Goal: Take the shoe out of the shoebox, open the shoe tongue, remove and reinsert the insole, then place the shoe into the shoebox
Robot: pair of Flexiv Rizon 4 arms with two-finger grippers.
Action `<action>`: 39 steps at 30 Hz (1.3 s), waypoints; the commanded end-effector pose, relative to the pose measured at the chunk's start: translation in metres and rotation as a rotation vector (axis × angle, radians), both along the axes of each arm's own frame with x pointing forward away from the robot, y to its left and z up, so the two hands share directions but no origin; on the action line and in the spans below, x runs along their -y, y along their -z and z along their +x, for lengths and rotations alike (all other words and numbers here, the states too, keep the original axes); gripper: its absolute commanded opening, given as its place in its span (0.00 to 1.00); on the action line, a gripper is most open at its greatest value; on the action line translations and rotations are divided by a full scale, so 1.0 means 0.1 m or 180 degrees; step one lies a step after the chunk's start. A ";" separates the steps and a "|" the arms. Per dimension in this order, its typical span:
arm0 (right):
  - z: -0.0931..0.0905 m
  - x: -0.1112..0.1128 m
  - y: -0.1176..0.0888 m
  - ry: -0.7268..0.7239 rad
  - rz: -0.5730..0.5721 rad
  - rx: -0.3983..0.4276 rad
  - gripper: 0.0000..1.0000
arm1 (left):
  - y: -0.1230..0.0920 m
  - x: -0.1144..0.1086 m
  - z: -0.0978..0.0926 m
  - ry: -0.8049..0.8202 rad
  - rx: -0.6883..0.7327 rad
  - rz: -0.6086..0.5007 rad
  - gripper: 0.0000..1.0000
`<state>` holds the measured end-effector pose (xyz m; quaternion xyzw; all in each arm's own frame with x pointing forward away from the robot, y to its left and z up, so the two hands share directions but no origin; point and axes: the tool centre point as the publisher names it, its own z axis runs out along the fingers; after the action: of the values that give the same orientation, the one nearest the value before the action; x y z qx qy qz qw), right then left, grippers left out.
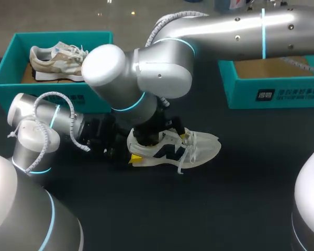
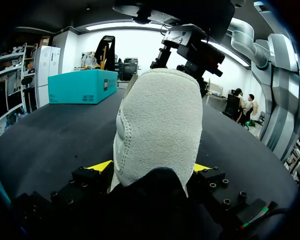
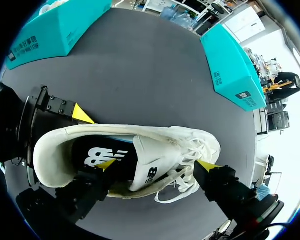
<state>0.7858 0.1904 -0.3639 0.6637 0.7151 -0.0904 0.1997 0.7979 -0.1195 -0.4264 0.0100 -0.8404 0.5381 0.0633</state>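
Note:
A white shoe (image 1: pixel 191 149) with a dark side logo lies on the black table, toe pointing right. My left gripper (image 1: pixel 131 158) is shut on its heel; in the left wrist view the grey heel (image 2: pixel 157 125) fills the gap between the yellow fingertips (image 2: pixel 101 166). My right gripper (image 1: pixel 159 137) hangs over the shoe's opening and is open. In the right wrist view one of its fingertips (image 3: pixel 106 164) is over the dark insole (image 3: pixel 97 156) and the other is outside the laces (image 3: pixel 190 152). The raised tongue (image 3: pixel 152 162) stands between them. An open teal shoebox (image 1: pixel 272 94) sits at the back right.
A second teal shoebox (image 1: pixel 10 86) at the back left holds another beige shoe (image 1: pixel 57 60). My right arm's big elbow (image 1: pixel 136 70) reaches across the table's middle in front of that box. Bare black table lies in front of the shoe.

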 end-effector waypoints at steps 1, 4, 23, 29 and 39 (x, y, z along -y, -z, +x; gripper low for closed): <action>0.03 -0.03 0.02 0.0041 -0.0152 0.0006 1.00 | 0.03 0.00 0.02 0.0002 -0.0003 0.0006 0.00; 0.04 0.01 0.02 0.0070 -0.0204 0.0000 1.00 | 0.03 0.00 0.02 0.0002 -0.0003 0.0006 0.00; 0.09 0.38 -0.33 0.0345 -0.0195 -0.0030 1.00 | 0.03 0.00 0.02 0.0002 -0.0003 0.0006 0.00; 0.07 0.44 -0.44 0.0397 -0.0143 -0.0021 1.00 | 0.03 0.00 0.02 0.0002 -0.0003 0.0006 0.00; 0.06 0.44 -0.49 0.0470 0.0139 -0.0087 0.45 | 0.03 0.00 0.02 0.0002 -0.0003 0.0006 0.00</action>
<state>0.7928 0.1522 -0.3158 0.7137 0.6648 -0.1163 0.1878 0.7979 -0.1195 -0.4264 0.0100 -0.8404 0.5381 0.0632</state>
